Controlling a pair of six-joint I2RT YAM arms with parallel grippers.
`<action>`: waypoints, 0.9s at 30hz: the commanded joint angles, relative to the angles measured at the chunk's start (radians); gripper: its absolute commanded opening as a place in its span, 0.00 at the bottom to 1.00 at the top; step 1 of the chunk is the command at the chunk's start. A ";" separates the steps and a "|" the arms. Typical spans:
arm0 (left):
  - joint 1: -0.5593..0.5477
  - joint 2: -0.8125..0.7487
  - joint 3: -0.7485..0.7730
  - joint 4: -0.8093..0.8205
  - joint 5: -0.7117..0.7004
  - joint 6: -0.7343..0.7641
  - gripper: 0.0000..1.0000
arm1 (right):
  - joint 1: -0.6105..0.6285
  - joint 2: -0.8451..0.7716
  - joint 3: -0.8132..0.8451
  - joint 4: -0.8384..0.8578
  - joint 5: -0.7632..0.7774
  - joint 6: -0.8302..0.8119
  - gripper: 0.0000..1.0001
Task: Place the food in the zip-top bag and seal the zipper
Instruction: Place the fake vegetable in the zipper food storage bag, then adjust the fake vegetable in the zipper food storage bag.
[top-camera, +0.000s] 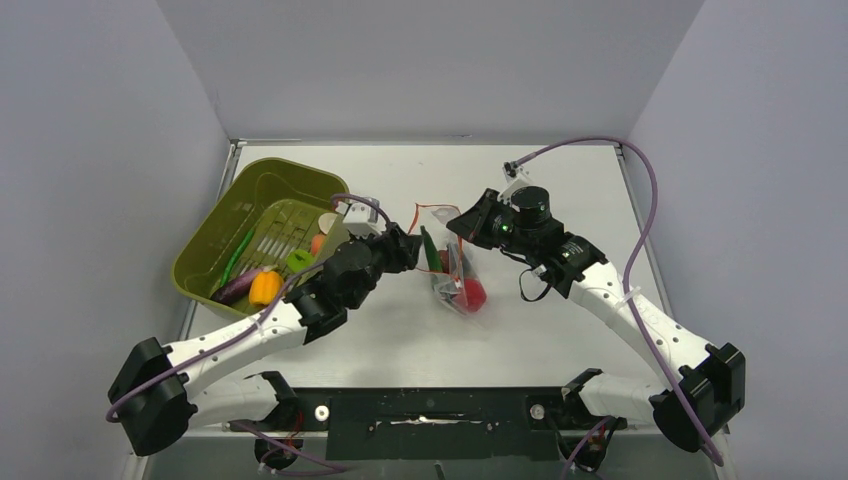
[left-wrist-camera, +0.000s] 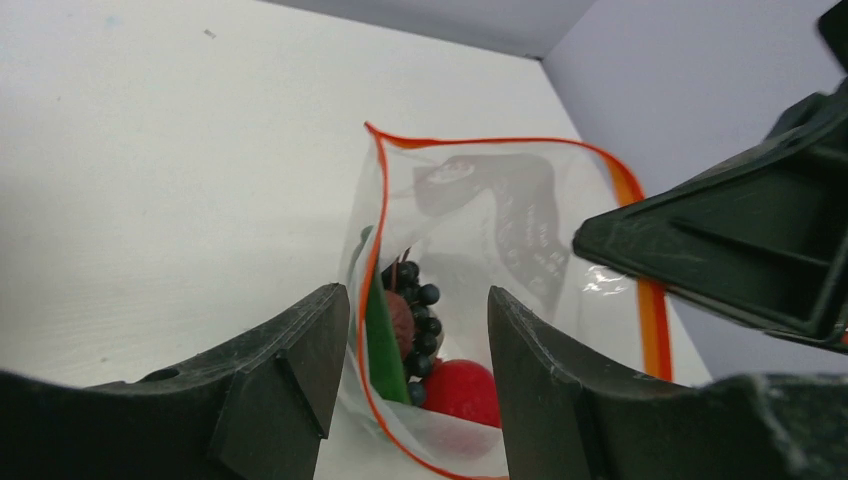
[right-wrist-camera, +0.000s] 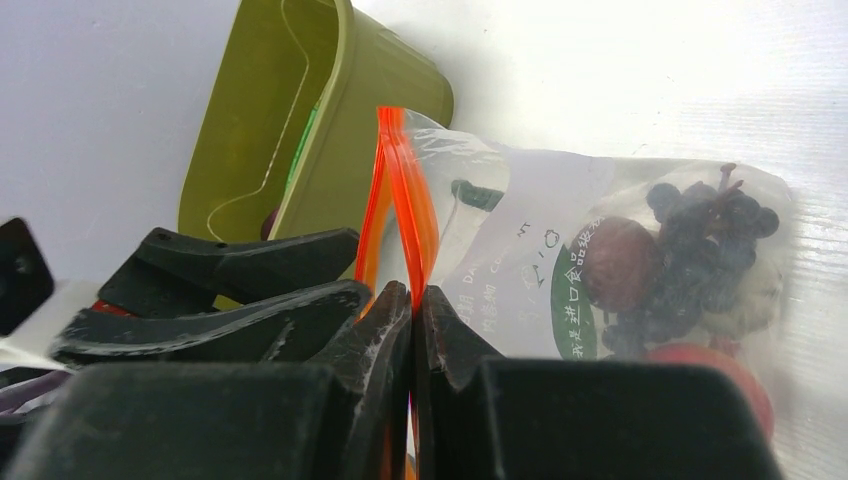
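Note:
The clear zip-top bag (top-camera: 455, 275) lies mid-table with its mouth held up. Inside it are a red round piece (left-wrist-camera: 462, 390), a dark grape bunch (right-wrist-camera: 705, 250), a brown round piece (right-wrist-camera: 620, 265) and a green piece (left-wrist-camera: 385, 350). My right gripper (right-wrist-camera: 413, 298) is shut on the orange-red zipper (right-wrist-camera: 405, 190) at the right side of the mouth. At the left side my left gripper (left-wrist-camera: 418, 312) is open, and the zipper edge (left-wrist-camera: 375, 240) runs between its fingers without being pinched. More food lies in the tub: an orange-yellow piece (top-camera: 265, 287), a purple one (top-camera: 236, 288) and a lime one (top-camera: 298, 261).
The olive-green tub (top-camera: 215, 225) stands at the left, close behind my left arm. The table's walls close in the back and both sides. Both grippers (top-camera: 410, 250) (top-camera: 462, 226) sit a short way apart over the bag's mouth.

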 joint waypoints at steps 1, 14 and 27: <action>-0.004 0.042 0.060 -0.056 -0.041 0.019 0.53 | -0.007 -0.037 0.000 0.070 0.007 -0.008 0.00; -0.005 0.065 0.104 0.021 0.092 0.028 0.00 | -0.026 -0.055 0.061 -0.159 0.129 -0.161 0.23; -0.005 0.085 0.256 0.024 0.131 0.186 0.00 | -0.037 -0.093 0.147 -0.200 0.166 -0.255 0.00</action>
